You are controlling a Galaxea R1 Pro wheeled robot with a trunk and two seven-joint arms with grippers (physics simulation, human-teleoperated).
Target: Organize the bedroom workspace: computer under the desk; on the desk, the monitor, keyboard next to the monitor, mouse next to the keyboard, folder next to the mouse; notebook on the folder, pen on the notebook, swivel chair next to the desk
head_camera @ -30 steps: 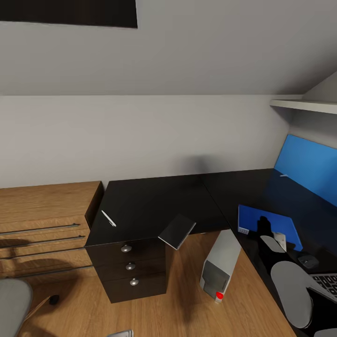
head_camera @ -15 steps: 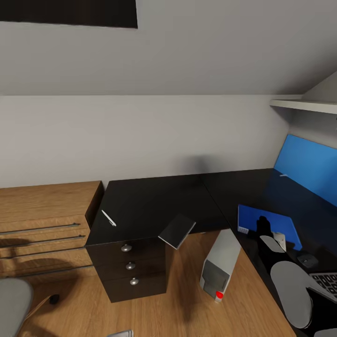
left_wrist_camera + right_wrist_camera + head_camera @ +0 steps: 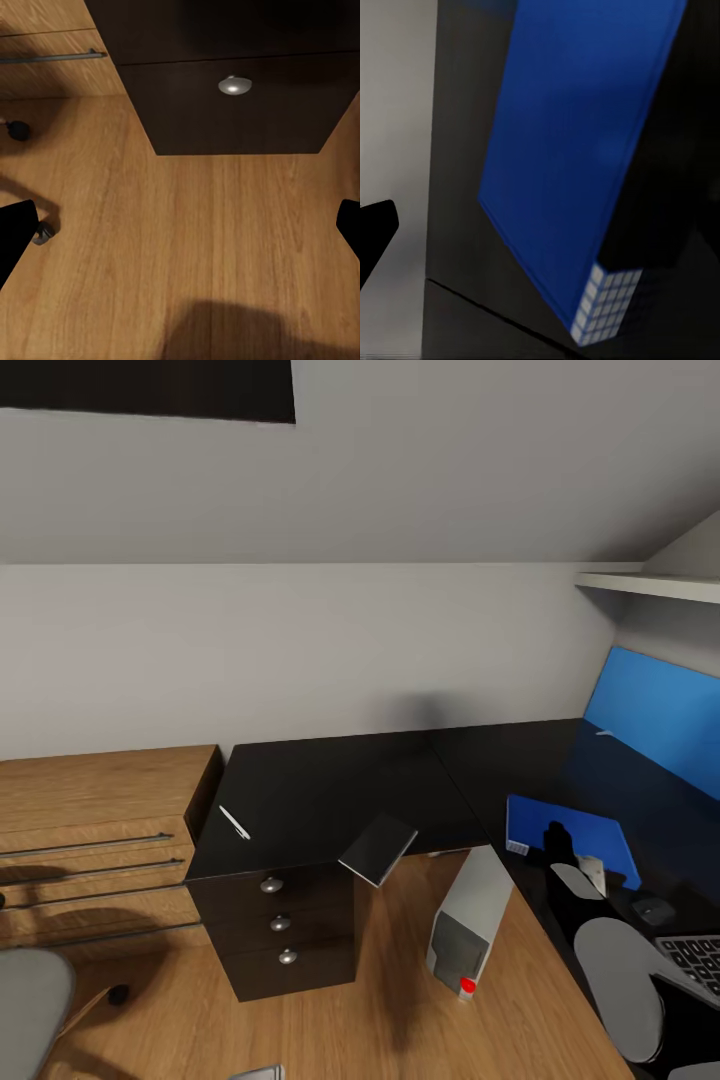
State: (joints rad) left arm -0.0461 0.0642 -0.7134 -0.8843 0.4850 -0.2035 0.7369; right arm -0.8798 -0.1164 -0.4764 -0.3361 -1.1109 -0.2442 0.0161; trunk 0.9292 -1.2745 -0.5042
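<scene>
The black desk (image 3: 330, 790) runs along the wall and turns down the right side. A white pen (image 3: 233, 823) lies on its left part. The dark grey notebook (image 3: 378, 850) overhangs the front edge above the drawer unit (image 3: 285, 930). The blue folder (image 3: 565, 835) lies flat on the right part, with the mouse (image 3: 653, 909) and keyboard (image 3: 695, 955) nearer me. My right gripper (image 3: 556, 842) hovers open over the folder (image 3: 577, 150). The computer (image 3: 468, 927) stands on the floor beside the desk. My left gripper (image 3: 180, 232) is open above the floor. The monitor is on the right part of the desk.
A light wooden drawer chest (image 3: 90, 830) adjoins the desk's left end. The grey swivel chair seat (image 3: 30, 1000) shows at the lower left, its casters (image 3: 43, 232) on the wooden floor near my left gripper. The monitor's large blue screen stands along the right wall under a shelf (image 3: 650, 585).
The whole picture has shifted a little, so the camera moved. The things on the desk lie as before, and the right gripper stays over the folder.
</scene>
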